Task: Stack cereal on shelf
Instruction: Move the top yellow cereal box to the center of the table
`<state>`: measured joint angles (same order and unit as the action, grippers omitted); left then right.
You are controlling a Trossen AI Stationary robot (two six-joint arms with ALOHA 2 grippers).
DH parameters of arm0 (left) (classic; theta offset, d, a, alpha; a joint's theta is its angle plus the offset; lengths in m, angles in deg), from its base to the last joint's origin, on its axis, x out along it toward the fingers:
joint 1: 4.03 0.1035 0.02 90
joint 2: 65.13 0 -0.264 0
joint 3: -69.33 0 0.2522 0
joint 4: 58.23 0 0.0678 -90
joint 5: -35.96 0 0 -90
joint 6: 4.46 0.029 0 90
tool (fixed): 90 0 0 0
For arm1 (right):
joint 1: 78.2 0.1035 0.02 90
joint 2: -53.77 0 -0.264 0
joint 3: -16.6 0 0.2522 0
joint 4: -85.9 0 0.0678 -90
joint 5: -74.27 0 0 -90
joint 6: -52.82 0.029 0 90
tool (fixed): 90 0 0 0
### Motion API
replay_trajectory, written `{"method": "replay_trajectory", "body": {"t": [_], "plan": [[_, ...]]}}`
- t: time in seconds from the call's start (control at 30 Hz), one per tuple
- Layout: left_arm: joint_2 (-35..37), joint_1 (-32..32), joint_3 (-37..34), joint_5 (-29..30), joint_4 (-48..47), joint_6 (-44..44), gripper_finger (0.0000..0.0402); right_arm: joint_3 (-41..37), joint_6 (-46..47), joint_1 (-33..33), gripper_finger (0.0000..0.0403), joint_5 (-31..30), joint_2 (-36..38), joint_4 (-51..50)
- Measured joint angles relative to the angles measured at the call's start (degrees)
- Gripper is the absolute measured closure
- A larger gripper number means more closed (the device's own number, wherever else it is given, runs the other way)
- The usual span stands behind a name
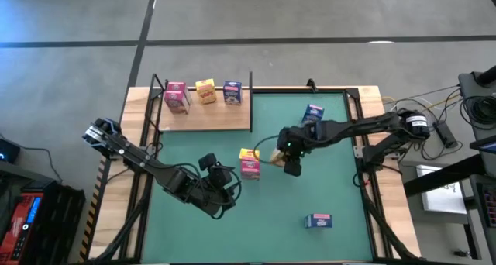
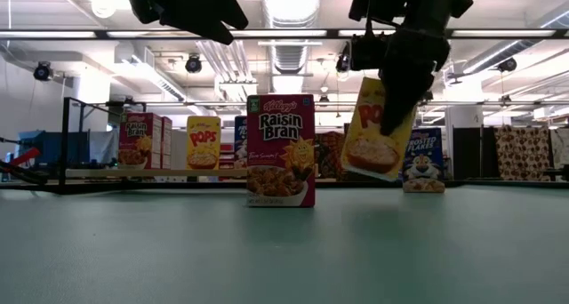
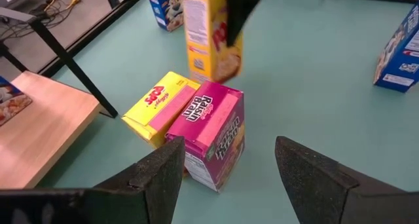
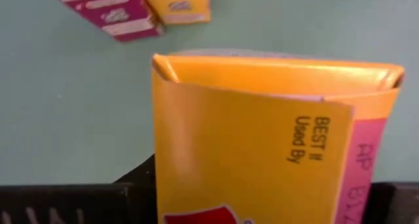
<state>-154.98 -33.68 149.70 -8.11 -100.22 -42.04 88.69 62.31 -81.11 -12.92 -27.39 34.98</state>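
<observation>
My right gripper (image 2: 400,91) hangs over the mat's middle, shut on a yellow Pops cereal box (image 2: 378,131) that is off the mat and tilted; the box fills the right wrist view (image 4: 262,139). Just to its left a pink Raisin Bran box (image 1: 249,168) stands on its base, with a yellow box (image 3: 160,106) against it. My left gripper (image 3: 229,178) is open, above the mat on the near-left side of that pair. The shelf (image 1: 209,118) carries a pink (image 1: 177,97), a yellow (image 1: 205,91) and a blue box (image 1: 232,92), all upright. My right gripper holds the yellow Pops box by its upper end (image 2: 391,95), pinched between the two fingers. One finger (image 3: 239,14) lies on the printed front; the other is hidden behind the box. The fingers come from above, slanting. The box hangs tilted below them, clear of the mat.
A blue box (image 1: 313,112) stands on the mat near its far right. Another blue box (image 1: 318,221) lies near the near edge. Black shelf posts (image 1: 251,83) rise at the board's corners. Bare green mat (image 1: 341,180) lies right of the grippers.
</observation>
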Motion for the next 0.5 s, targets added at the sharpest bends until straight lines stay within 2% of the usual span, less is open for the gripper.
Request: {"method": "replay_trajectory", "body": {"t": [0.2,0.5], "plan": [[0.0,0.0,0.0,0.0,0.0,-0.7,0.0180,0.0,3.2,3.7,0.0254,0.1,-2.9,0.8],[0.0,0.0,0.0,-0.5,-0.3,-1.1,0.0180,0.1,4.2,5.1,0.0252,-0.9,-5.8,2.0]]}}
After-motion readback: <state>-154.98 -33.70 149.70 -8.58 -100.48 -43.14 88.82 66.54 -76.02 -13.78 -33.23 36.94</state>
